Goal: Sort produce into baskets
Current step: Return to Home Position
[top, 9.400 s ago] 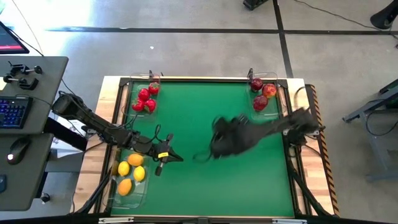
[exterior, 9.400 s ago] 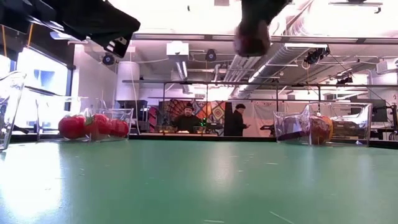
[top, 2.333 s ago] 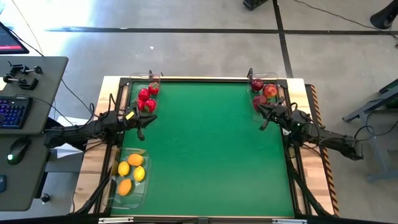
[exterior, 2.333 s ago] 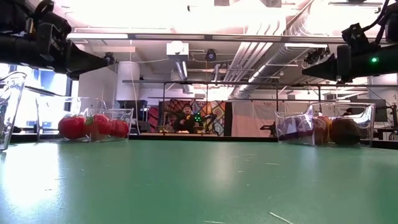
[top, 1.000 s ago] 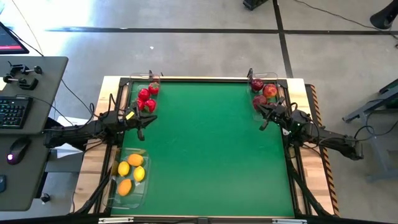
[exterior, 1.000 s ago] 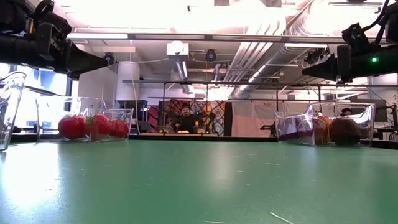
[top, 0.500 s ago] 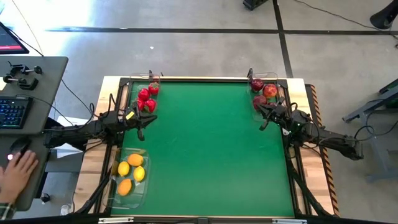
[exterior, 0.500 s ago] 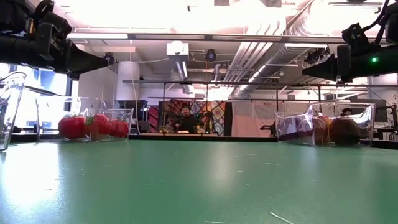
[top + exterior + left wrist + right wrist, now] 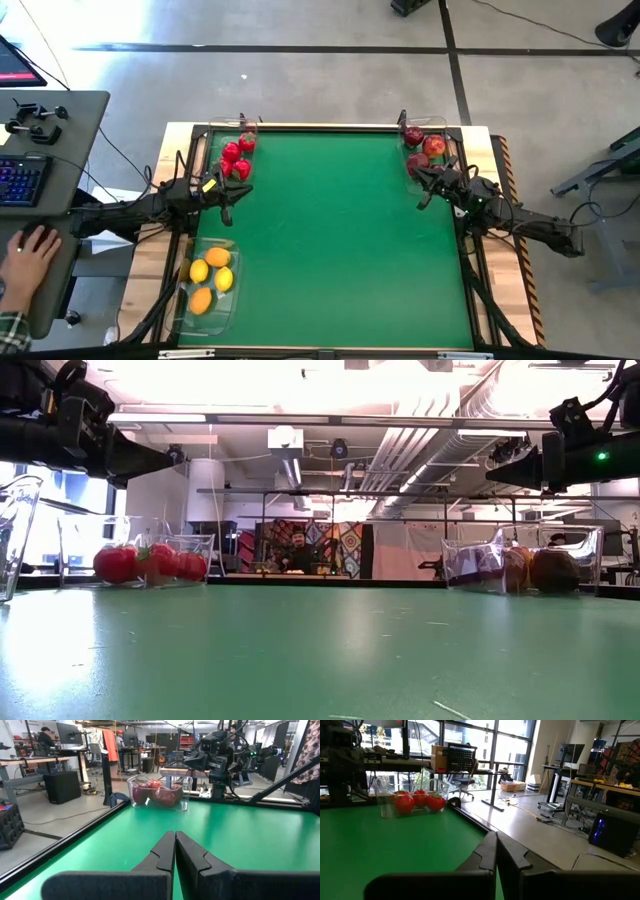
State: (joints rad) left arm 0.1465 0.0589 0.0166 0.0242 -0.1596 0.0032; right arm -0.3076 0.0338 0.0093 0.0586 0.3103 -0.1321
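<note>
The left gripper (image 9: 175, 836) is held well above the green table (image 9: 260, 835), its two dark fingers pressed together with nothing between them. At the table's far edge a clear tray (image 9: 186, 787) holds dark red apples (image 9: 161, 795). The right arm (image 9: 220, 755) stands just beside the tray. Far off in the room, a person (image 9: 46, 735) shows behind a desk (image 9: 30, 765).

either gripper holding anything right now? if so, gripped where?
Nothing is held. The left gripper and the right gripper are both shut, finger against finger, with nothing between them.
</note>
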